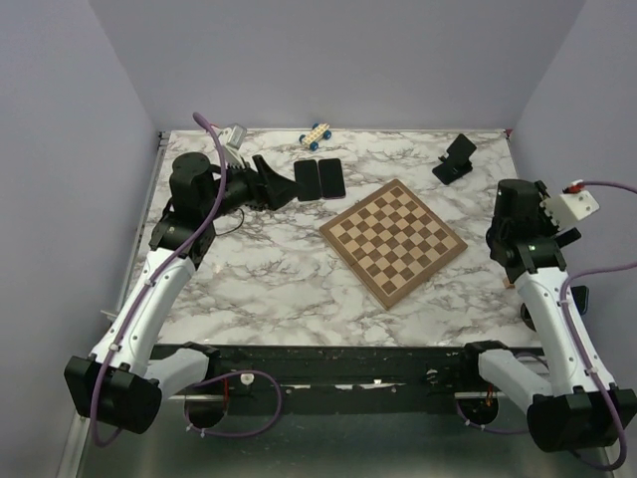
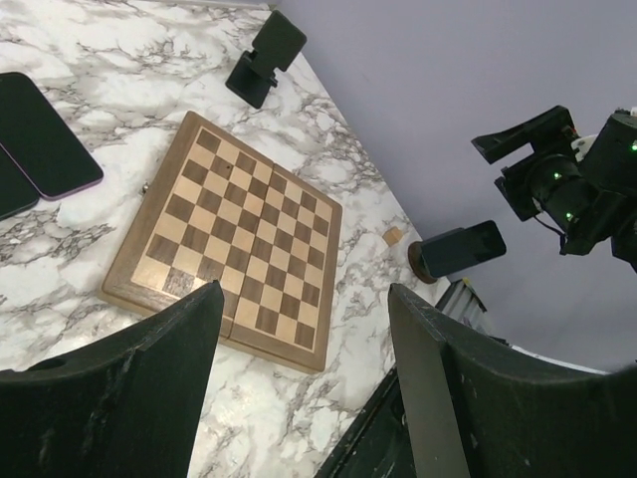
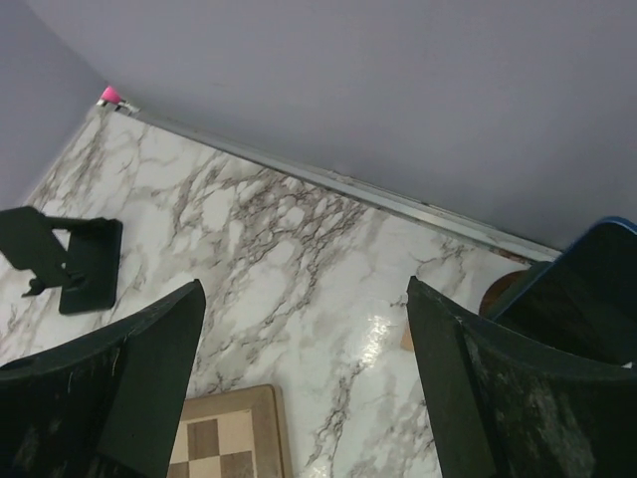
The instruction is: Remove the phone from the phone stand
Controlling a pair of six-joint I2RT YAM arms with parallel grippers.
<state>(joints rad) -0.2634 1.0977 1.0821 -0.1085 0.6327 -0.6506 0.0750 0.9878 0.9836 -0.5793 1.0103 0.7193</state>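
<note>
Phone stand (image 1: 456,159): black, angled, far right corner of the bench (image 1: 259,269). Its back plate looks bare in every view.

The only phone not lying flat is a dark propped phone (image 3: 587,289) at the bench's right edge. It leans on a small round brown holder (image 3: 503,289), long side roughly upright. From above it is mostly hidden behind the right arm. I take it as the one to lift, though I am not certain.

Right pincer (image 3: 304,299): released, jaws wide, nothing between them. The propped phone sits near, just off its right finger. The phone stand lies ahead and to the left, well apart.

Left pincer (image 2: 307,299): released and empty, across the bench beside two flat phones (image 1: 331,177). The chessboard (image 1: 393,242) lies between it and the right edge.

The right arm is plainly nearer. The move likely needs a swing rightward, with the jaws set across the phone's short side.
</note>
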